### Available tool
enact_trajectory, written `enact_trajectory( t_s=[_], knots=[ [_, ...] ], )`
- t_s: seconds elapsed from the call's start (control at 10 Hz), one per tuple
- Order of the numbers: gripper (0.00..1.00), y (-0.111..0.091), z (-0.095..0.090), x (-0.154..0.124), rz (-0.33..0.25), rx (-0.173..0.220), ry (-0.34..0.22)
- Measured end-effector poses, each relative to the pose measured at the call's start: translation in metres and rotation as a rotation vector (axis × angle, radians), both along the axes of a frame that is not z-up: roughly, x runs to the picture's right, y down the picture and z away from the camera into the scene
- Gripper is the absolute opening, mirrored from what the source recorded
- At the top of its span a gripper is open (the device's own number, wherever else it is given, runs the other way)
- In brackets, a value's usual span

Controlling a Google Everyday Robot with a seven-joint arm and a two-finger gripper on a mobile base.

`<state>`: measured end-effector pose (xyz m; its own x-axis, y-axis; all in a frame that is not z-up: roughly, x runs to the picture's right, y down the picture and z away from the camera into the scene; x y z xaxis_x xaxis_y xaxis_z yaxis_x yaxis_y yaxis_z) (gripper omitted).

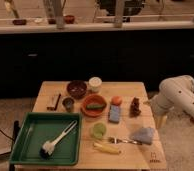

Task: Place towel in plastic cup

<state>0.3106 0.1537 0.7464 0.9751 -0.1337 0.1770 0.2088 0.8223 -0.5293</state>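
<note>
The wooden table [130, 89] occupies the lower centre of the frame.

- Lower left: green tray [32, 144].
- Upper row: dark bowl [76, 89], with a white cup [94, 83] just to its right.
- Left edge: brown block [53, 101], with a small dark cup [67, 103] beside it.
- Centre: red bowl [94, 106], then an orange [116, 100], a blue sponge [114, 114] and a brown object [135, 106].
- Lower centre: green cup [98, 131], with a banana [106, 148] below it and a fork [122, 141] to its right.
- Lower right: towel [143, 135], flat on the table.

The gripper [160, 119] hangs at the table's right edge, right of the brown object.
</note>
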Motion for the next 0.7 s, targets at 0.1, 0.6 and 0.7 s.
enact_trajectory(
  t_s=[0.1,0.6,0.7],
  knots=[
    [0.80,0.007,0.002,-0.001,0.012,0.000,-0.005],
    [0.80,0.044,0.022,-0.020,0.029,-0.049,-0.055],
    [0.80,0.047,0.024,-0.022,0.030,-0.056,-0.059]
  ],
)
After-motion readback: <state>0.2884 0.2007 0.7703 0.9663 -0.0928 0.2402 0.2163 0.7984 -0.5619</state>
